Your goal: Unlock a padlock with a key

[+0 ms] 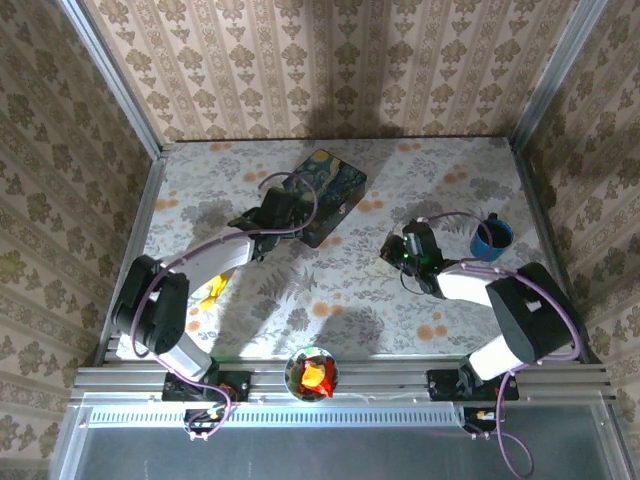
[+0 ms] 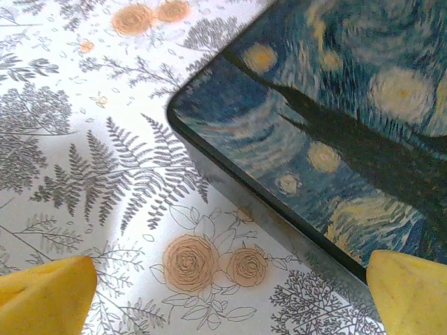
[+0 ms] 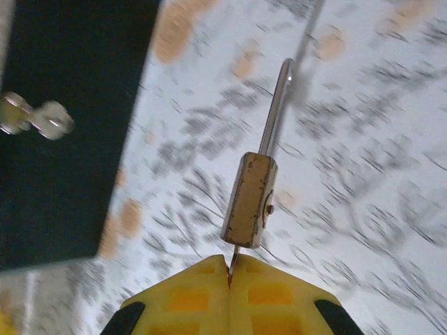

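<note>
The small brass padlock [image 3: 250, 199] hangs off the table in the right wrist view, its pale shackle [image 3: 276, 105] pointing away from me. A thin key [image 3: 232, 259] sticks out of its underside and is pinched between the yellow fingers of my right gripper [image 3: 229, 271], which is shut on it. In the top view the right gripper [image 1: 402, 250] sits right of centre. My left gripper [image 1: 278, 215] is open beside the near corner of the dark blue starry box [image 1: 328, 190]. Its yellow fingertips [image 2: 49, 296] stand wide apart over bare cloth next to the box's edge [image 2: 279, 223].
A small blue cup [image 1: 491, 238] stands right of the right gripper. A bowl [image 1: 312, 373] with red and yellow pieces sits at the near edge between the arm bases. A yellow object [image 1: 212, 290] lies by the left arm. Patterned walls close in the table.
</note>
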### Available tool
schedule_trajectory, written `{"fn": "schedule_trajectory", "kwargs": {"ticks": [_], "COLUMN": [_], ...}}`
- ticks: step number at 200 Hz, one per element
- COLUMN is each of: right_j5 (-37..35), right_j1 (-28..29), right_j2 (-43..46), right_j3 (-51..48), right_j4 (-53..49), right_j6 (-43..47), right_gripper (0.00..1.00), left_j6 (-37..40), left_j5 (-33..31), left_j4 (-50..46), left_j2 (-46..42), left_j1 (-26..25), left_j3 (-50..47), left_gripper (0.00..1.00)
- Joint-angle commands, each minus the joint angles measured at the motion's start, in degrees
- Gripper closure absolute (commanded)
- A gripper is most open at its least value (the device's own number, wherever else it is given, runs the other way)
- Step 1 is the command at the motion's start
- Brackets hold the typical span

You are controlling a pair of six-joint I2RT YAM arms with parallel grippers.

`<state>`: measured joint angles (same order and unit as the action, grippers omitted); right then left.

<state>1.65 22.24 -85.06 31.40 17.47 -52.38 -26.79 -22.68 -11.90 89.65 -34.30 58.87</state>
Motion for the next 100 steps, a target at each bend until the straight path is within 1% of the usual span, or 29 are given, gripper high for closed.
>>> {"fn": "schedule_trajectory", "kwargs": {"ticks": [1,9,15,38,55,71,79,99,100], "right_j5": [-3.4,-4.1,-4.3,-3.6,-3.6,-4.6,-5.6,-8.8,-9.0], "right_j1": [-0.1,-0.2,-0.3,-0.5,-0.7,-0.7,-0.7,-0.9,-0.9], "right_j2": [3.1,2.9,2.3,-1.6,-4.0,-3.8,-2.5,2.2,2.5], "right_j3": [0.4,0.3,0.4,0.9,2.2,4.0,5.0,8.2,8.5], "right_j4": [-18.6,-20.3,-21.1,-20.3,-19.9,-23.0,-25.3,-32.0,-32.3], "right_j6": [6.7,7.6,7.9,9.3,9.9,10.6,11.3,14.2,14.5], "right_gripper": [1.00,1.00,0.97,0.66,0.51,0.42,0.39,0.35,0.35], "left_j6": [-2.0,-3.3,-4.2,-6.2,-7.2,-8.5,-9.2,-10.7,-10.7], "left_j5": [3.3,4.5,5.2,7.3,7.8,8.4,9.0,11.3,11.4], "left_j4": [-1.1,-1.1,-1.2,-1.5,-2.1,-4.5,-5.9,-7.3,-7.3], "left_j2": [-5.4,-6.9,-8.1,-12.3,-15.3,-17.5,-18.3,-19.6,-19.6], "left_j1": [1.5,2.0,2.3,3.5,4.1,5.0,5.8,7.8,8.6], "left_j3": [-0.6,-0.8,-1.0,-1.9,-2.7,-2.9,-3.0,-4.4,-4.5], "left_gripper": [0.00,0.00,0.00,0.00,0.00,0.00,0.00,0.00,0.00]}}
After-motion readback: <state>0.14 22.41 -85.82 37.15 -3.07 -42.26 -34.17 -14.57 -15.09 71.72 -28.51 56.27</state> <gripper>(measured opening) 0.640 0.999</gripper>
